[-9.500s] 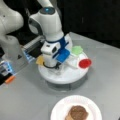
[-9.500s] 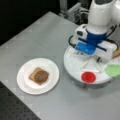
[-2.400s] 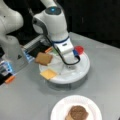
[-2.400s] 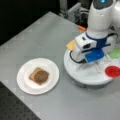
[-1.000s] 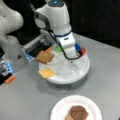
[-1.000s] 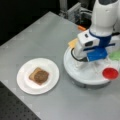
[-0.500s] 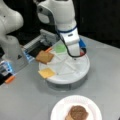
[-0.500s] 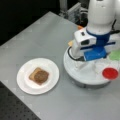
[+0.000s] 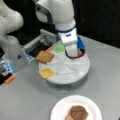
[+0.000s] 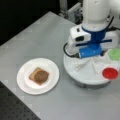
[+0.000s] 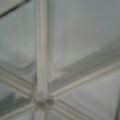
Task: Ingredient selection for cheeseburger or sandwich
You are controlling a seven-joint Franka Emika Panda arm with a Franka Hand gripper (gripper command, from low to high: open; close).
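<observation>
In both front views the cheeseburger or sandwich is a brown toast square with a dark round patty (image 9: pixel 78 112) (image 10: pixel 39 75) on top, lying on a white paper plate (image 9: pixel 60 110) (image 10: pixel 25 85). The other ingredients lie in a round white divided tray (image 9: pixel 75 75) (image 10: pixel 82 75): a toast slice (image 9: pixel 45 57), a yellow-orange cheese square (image 9: pixel 47 73), green lettuce (image 9: pixel 60 48) (image 10: pixel 115 53) and a red disc (image 10: pixel 110 73). My gripper (image 9: pixel 73 53) hangs over the tray's middle, between the lettuce and the red disc. The wrist view shows only the tray's ribs and hub (image 11: pixel 40 97), with no fingers and no food piece.
A second white robot arm (image 9: pixel 10 27) and a grey box with blue and orange parts (image 9: pixel 15 62) stand at a front view's left, close to the tray. The grey table (image 10: pixel 32 37) spreads around plate and tray.
Over the last seconds my gripper has stayed near the lettuce and the red disc. The pieces in the tray have shifted around, but the stack on the plate has stayed put.
</observation>
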